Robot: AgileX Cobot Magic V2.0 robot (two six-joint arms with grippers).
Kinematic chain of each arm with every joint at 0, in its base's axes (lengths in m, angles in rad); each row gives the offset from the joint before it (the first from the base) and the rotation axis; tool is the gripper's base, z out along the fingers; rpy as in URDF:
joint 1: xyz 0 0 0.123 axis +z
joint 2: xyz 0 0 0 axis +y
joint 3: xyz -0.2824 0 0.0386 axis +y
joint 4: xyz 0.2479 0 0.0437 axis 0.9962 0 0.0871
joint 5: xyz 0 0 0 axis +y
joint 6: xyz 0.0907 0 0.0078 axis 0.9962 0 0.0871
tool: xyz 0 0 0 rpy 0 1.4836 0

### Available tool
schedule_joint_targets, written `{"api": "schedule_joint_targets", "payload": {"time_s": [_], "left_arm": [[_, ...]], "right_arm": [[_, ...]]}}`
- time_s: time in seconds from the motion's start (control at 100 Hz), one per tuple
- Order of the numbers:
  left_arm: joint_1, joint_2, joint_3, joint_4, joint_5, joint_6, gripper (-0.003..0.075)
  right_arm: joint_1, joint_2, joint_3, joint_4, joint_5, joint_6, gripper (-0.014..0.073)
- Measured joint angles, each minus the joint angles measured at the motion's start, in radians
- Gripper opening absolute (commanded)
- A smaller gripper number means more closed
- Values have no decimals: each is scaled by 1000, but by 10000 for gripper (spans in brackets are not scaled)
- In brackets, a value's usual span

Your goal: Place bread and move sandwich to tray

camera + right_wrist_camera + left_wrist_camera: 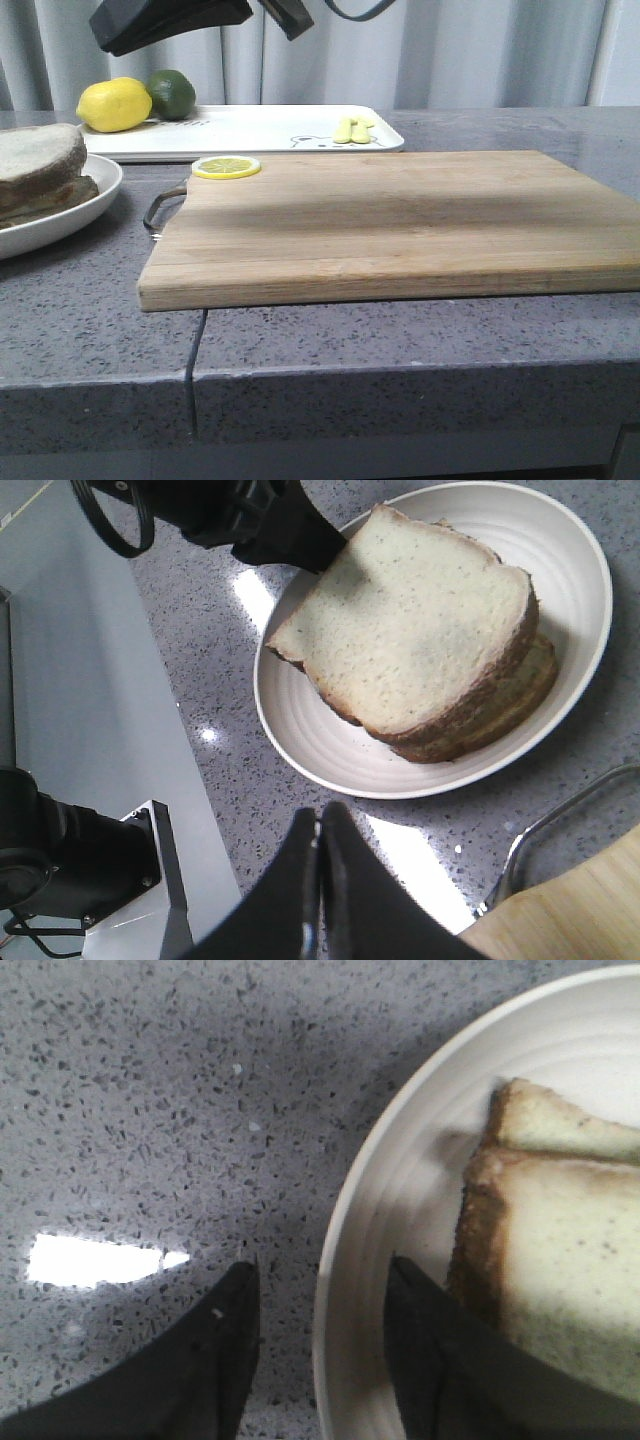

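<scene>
A round white bowl (95,195) stands at the left on the grey counter. It holds two stacked slices of bread (40,155) with dark crusts; no egg shows. In the left wrist view my left gripper (320,1280) is open astride the bowl's rim (345,1260), one finger outside over the counter, the other inside beside the bread (560,1250). In the right wrist view my right gripper (321,815) is shut and empty above the counter, just outside the bowl (300,730) with the bread (400,630). The left gripper (290,540) shows at the far rim. The white tray (270,130) lies at the back.
A wooden cutting board (400,220) with a metal handle (160,205) lies right of the bowl, with a lemon slice (226,167) on its back corner. A lemon (113,104), a lime (172,92) and a small yellow piece (353,130) sit on the tray.
</scene>
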Motion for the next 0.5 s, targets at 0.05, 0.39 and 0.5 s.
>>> {"api": "schedule_joint_targets", "payload": {"time_s": [0.05, 0.39, 0.5], "left_arm": [[0, 10, 0, 0, 0, 0, 273], [0, 45, -1, 0, -2, 2, 229], [0, 45, -3, -3, -2, 2, 144]], "right_arm": [[0, 0, 0, 0, 4, 0, -69], [0, 0, 0, 0, 11, 0, -69], [0, 0, 0, 0, 11, 0, -69]]}}
